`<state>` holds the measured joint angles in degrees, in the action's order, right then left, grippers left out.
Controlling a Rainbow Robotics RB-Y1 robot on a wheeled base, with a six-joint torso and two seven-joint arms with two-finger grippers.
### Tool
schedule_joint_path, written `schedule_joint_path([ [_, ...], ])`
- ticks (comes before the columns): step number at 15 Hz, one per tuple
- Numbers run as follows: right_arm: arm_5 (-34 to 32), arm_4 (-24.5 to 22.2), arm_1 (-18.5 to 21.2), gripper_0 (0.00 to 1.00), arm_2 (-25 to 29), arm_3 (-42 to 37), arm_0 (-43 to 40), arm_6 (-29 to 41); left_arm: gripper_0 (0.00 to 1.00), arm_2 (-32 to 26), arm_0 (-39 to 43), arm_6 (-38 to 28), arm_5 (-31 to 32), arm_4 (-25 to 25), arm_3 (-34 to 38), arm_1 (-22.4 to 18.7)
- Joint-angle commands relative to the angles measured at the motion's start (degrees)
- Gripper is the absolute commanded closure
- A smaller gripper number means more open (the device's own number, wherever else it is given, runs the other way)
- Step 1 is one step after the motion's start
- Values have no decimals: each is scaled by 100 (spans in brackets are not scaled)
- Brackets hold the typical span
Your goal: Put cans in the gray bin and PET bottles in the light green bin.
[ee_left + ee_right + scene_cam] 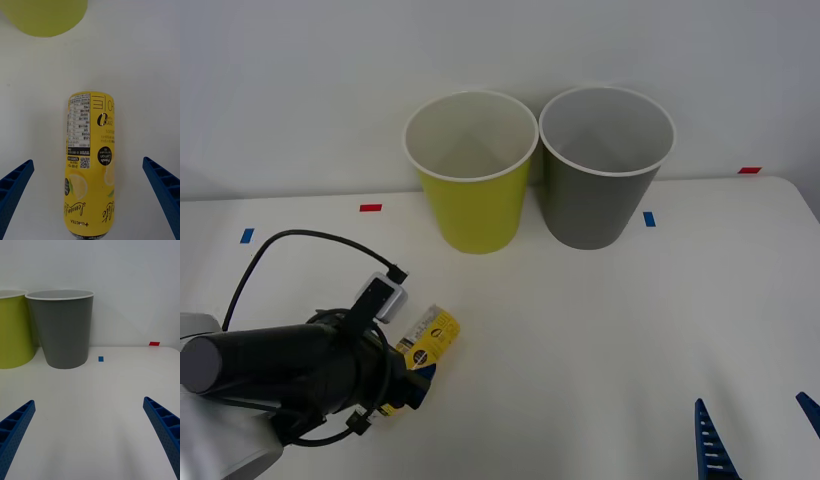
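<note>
Bottle (pixel 91 165) lies flat on worktop betw. wide-open left hand (pixel 90 210) fingers, long axis pointing far; right hand (pixel 90 438) idle, wide.

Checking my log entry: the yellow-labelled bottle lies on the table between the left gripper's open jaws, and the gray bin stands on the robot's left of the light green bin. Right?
One error: the gray bin stands on the robot's right of the light green bin, as the front view shows. The yellow-labelled bottle does lie on the table between the left gripper's open jaws.
</note>
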<state>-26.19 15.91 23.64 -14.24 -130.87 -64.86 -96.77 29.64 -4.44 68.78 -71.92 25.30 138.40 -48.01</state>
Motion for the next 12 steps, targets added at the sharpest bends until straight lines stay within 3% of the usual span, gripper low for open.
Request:
schedule_joint_path([
  [1,0,0,0,0,0,0,0,1,0,68,-22,-31,20,-113,-129,274],
  [5,0,0,0,0,0,0,0,1,0,437,-400,-40,-94,-245,-630,520],
  [9,0,0,0,0,0,0,0,1,0,561,-962,22,-1193,-201,-674,881],
  [12,0,0,0,0,0,0,0,1,0,561,-1200,145,-1483,-192,-946,1136],
])
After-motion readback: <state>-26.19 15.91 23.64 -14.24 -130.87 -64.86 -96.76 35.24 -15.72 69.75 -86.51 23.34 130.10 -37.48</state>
